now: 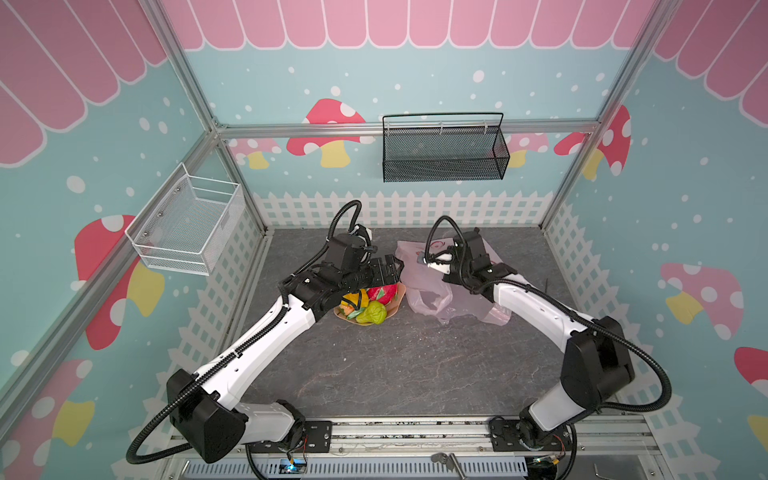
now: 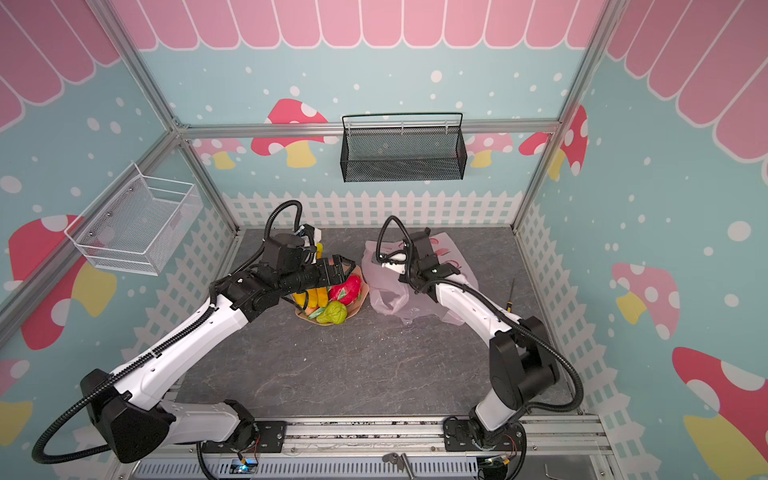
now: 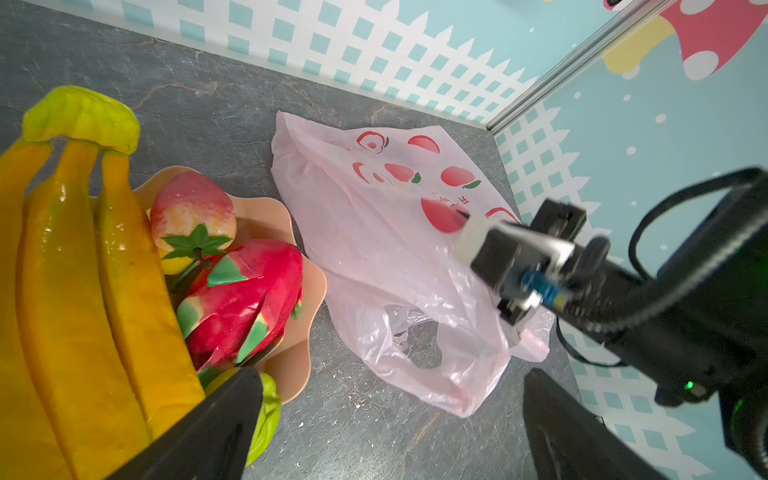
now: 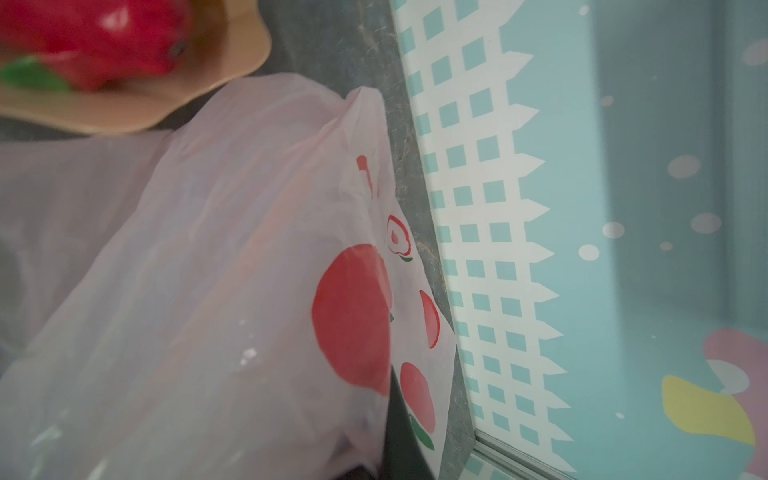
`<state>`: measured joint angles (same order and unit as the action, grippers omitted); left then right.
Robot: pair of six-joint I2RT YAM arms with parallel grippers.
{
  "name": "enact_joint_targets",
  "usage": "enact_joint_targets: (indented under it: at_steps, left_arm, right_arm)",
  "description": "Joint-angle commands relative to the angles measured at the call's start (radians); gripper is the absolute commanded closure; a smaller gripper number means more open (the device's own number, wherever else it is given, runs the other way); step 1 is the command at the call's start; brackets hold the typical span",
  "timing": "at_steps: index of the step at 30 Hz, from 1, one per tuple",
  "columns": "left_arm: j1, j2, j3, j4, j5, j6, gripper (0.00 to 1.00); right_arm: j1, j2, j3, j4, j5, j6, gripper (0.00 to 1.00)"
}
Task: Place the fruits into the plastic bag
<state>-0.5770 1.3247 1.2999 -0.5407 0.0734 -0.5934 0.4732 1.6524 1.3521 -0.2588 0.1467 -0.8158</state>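
Observation:
The fruits lie heaped on a tan wavy dish (image 3: 309,286): a yellow banana bunch (image 3: 83,270), a red dragon fruit (image 3: 245,291) (image 1: 384,293), a peach (image 3: 193,205) and a yellow-green pear (image 1: 372,312) (image 2: 332,312). To their right the pale pink plastic bag (image 1: 428,291) (image 2: 388,293) (image 3: 386,249) lies crumpled on the grey floor. My left gripper (image 3: 386,436) (image 1: 392,266) hovers open over the dish's bag-side edge, holding nothing. My right gripper (image 4: 386,415) is shut on the bag's film near its printed side. In both top views its jaws are hidden under the wrist.
A black mesh basket (image 1: 442,151) hangs on the back wall and a white wire basket (image 1: 187,224) on the left wall. A small dark tool (image 2: 510,297) lies on the floor near the right wall. Fence-printed walls enclose the grey floor (image 1: 395,365).

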Motion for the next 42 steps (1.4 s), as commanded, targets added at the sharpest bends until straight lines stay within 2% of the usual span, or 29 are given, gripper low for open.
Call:
enact_joint_targets:
  at_steps: [1,6,11,21,24,30,35,42]
  left_arm:
    - [-0.003,-0.036,-0.006,-0.017,-0.032,0.018,0.02]
    - [-0.043,-0.077,-0.027,-0.026,-0.071,0.021,0.02]
    - [-0.127,-0.089,-0.039,-0.023,-0.091,0.033,0.02]
    - [-0.325,-0.045,-0.124,0.129,-0.048,0.149,0.02]
    - [-0.363,0.001,-0.131,0.17,-0.066,0.202,0.01]
    - [-0.412,0.13,-0.096,0.289,-0.03,0.297,0.01]
    - [-0.474,0.247,-0.049,0.336,-0.024,0.319,0.01]
    - [-0.505,0.378,-0.026,0.387,-0.155,0.301,0.01]
  right_arm:
    - [0.006,0.059,0.154,-0.128,0.079,0.182,1.0]
    - [0.007,0.11,0.307,-0.239,0.113,0.314,1.0]
    - [0.007,0.177,0.43,-0.379,0.159,0.44,1.0]
    - [0.007,0.313,0.667,-0.644,0.108,0.675,1.0]
    - [0.005,0.344,0.72,-0.694,0.09,0.722,1.0]
    - [0.001,0.408,0.836,-0.783,0.051,0.813,1.0]
    - [-0.002,0.448,0.893,-0.825,0.036,0.857,1.0]
    - [-0.003,0.455,0.91,-0.83,0.001,0.87,1.0]
